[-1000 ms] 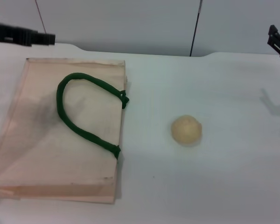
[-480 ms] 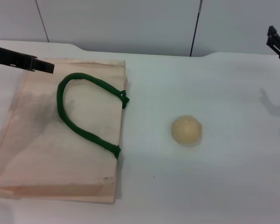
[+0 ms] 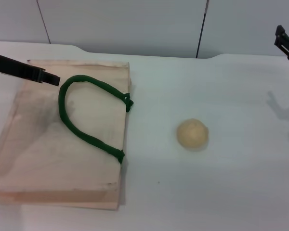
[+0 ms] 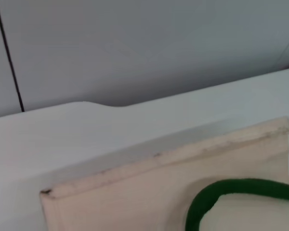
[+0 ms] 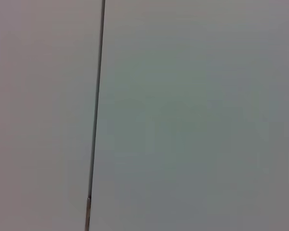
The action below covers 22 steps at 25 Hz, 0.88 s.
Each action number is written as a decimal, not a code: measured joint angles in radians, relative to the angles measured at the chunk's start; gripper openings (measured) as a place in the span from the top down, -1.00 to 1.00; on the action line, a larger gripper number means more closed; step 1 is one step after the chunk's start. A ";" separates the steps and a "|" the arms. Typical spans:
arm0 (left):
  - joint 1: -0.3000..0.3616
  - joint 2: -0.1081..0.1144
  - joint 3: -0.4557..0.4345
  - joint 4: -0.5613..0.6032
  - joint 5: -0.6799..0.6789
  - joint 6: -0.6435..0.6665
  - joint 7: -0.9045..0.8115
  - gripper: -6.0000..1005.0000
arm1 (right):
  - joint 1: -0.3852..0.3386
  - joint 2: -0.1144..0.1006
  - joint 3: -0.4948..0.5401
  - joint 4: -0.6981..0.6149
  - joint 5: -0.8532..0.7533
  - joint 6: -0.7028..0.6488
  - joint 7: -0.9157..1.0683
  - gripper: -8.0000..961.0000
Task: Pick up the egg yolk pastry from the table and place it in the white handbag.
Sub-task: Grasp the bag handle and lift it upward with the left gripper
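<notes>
The white handbag (image 3: 62,139) is lying flat on the white table (image 3: 221,183), on the robot's left side, with its dark green loop handle (image 3: 82,115) resting curved on top of the fabric. The egg yolk pastry (image 3: 192,134) is sitting on the bare table to the right of the bag, well apart from its edge and touched by nothing.

In the head view, the left gripper (image 3: 50,79) is reaching in from the left border as a dark, narrow bar, its tip hanging over the far left part of the bag, just beside the top of the handle loop. Whether its fingers are spread or pressed together cannot be told from here. The right gripper (image 3: 286,43) is showing only as a small dark piece at the far right border, high above the table and far from the pastry; its state cannot be told either.

The left wrist view is showing what the head view gives less closely: the bag's far edge (image 4: 183,154), one corner, and a bend of the green handle (image 4: 221,192), with the table's rim and the grey wall (image 4: 135,48) beyond. The pastry is not appearing there. The right wrist view is showing only the grey wall panel (image 5: 192,115) and a dark vertical seam (image 5: 95,115).
</notes>
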 joint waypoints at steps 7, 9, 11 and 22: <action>-0.052 -0.007 0.002 -0.093 0.051 0.045 0.021 -0.08 | 0.001 0.000 -0.004 0.004 0.000 0.000 0.001 -0.74; -0.057 -0.007 0.003 -0.097 0.051 0.048 0.022 -0.08 | 0.003 0.000 -0.004 0.004 -0.001 0.000 0.001 -0.74; -0.060 -0.007 0.003 -0.104 0.052 0.050 0.022 -0.08 | 0.003 0.000 -0.005 0.004 -0.001 0.000 0.001 -0.74; -0.061 -0.009 0.002 -0.123 0.082 0.074 0.015 -0.08 | -0.001 0.000 -0.006 0.007 0.000 0.003 0.001 -0.74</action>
